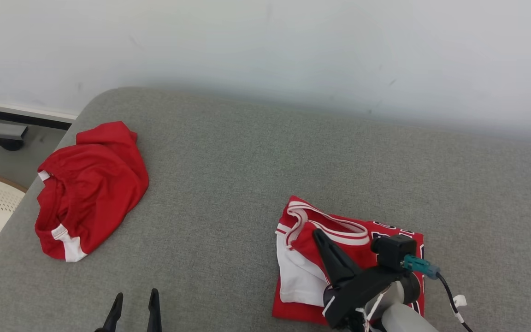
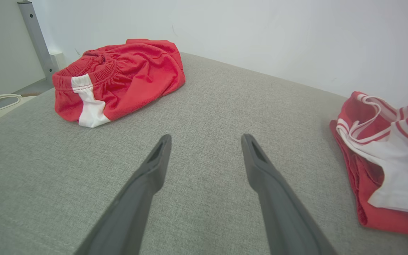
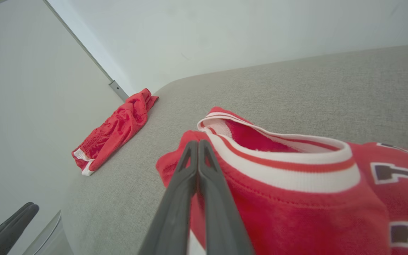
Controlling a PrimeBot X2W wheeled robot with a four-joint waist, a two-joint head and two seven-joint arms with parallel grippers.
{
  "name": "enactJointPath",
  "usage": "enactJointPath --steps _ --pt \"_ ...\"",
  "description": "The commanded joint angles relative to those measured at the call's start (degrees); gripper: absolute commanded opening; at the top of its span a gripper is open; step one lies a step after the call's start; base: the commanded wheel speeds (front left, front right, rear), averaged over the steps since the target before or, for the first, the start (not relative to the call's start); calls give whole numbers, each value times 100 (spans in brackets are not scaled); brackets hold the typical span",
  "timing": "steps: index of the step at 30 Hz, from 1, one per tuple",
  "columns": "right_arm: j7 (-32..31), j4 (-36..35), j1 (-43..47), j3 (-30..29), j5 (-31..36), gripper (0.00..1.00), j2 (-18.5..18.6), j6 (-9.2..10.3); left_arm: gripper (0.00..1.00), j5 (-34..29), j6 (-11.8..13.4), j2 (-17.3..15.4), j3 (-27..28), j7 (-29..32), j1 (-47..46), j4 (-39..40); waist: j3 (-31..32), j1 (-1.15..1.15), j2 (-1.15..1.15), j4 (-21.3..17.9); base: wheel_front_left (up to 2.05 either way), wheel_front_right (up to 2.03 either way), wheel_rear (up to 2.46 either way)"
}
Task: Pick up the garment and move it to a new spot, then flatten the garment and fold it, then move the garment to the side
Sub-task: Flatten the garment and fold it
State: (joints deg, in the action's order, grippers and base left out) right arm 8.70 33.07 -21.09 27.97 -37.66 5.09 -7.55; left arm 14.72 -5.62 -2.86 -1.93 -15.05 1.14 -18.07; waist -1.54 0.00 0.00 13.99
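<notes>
While right gripper, fingers pressed together, overlies red jersey at cushion's front edge, left gripper stands spread; open cushion runs to red shorts at left edge.

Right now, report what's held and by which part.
Nothing in the open left end effector. The right end effector is shut atop the jersey beside its collar; a pinch cannot be told.

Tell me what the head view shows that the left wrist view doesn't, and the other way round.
Head view: the right gripper, shut, lying over the folded jersey, and dark lettering on that jersey. Left wrist view: the elastic waistband of the red shorts and a grey metal post beyond them. Both: the grey cushion, the red shorts, the jersey and the open left gripper.
</notes>
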Motion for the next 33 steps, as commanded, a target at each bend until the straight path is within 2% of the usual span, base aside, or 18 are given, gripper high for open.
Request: enactJointPath --steps 1,12,18,19,20,21,28,31,33 --pt "56 -74 39 61 -54 0 36 9 100 62 -15 -4 1 -20 48 -5 12 0 0 -13 0 0 0" --pt "218 -1481 659 1296 -382 0 860 9 100 72 -29 -4 -7 -19 59 -2 -22 0 0 -98 0 0 0" --pt "-7 -1577 807 1881 -681 0 983 9 100 93 -24 -4 -15 -19 7 -16 -73 0 0 -142 0 0 0" --pt "12 -1536 793 1944 -710 16 975 9 100 97 -24 -4 -15 -19 -6 -22 -78 0 0 -144 0 0 0" --pt "34 -1466 763 2013 -714 75 982 9 100 102 -24 -3 -24 -19 -19 -26 -86 0 0 -144 0 0 0" --pt "61 -1416 724 2082 -690 100 993 9 100 101 -25 -4 -28 -19 -32 -31 -92 0 0 -142 0 0 0" --pt "535 -1495 515 1983 -797 100 1102 9 100 65 -4 -4 15 -19 -41 -21 -101 0 0 -188 0 0 0" --pt "630 -1629 497 1536 -726 100 1181 9 100 40 -3 -4 47 -19 -14 16 -94 0 0 -222 0 0 0" --pt "646 -1699 570 1035 -587 100 1163 9 100 12 3 -4 72 -19 -8 64 -92 0 0 -242 0 0 0"
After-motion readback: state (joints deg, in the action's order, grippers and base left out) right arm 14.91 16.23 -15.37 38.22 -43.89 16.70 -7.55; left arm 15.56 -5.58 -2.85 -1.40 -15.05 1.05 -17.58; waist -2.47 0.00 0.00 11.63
